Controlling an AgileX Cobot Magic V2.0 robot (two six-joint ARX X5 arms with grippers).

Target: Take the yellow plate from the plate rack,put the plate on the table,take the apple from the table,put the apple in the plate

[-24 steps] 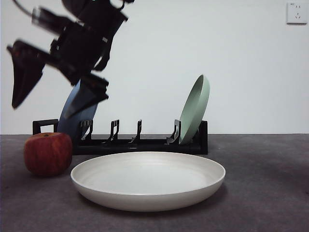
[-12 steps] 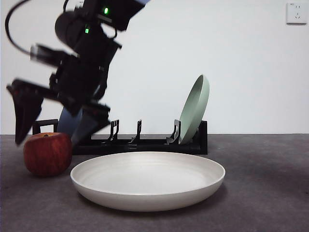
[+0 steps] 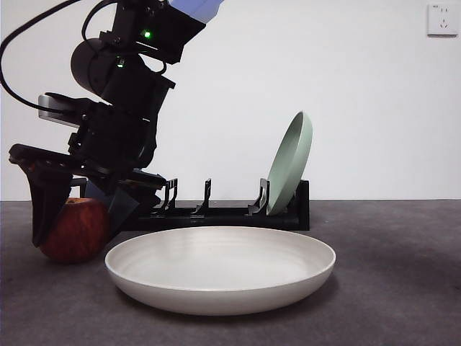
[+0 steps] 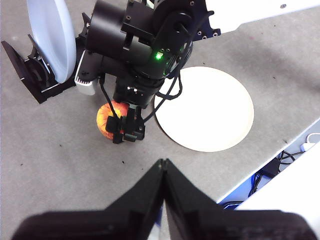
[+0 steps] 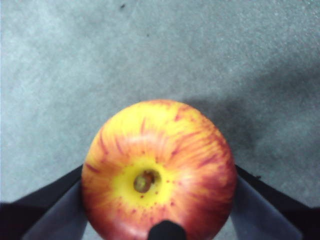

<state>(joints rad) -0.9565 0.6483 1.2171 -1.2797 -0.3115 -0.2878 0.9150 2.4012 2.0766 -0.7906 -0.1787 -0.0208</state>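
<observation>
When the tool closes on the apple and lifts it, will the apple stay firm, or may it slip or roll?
The apple looks round and smooth, so it may slip between the flat pads of the right tool, which stands open around it. It seems solid, unlikely to deform. Nudged off-centre on the table, it would probably roll.

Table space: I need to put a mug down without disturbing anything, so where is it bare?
The table is bare beside the yellow plate, away from the apple. Crowded: the right gripper straddles the apple beside the plate rack.
</observation>
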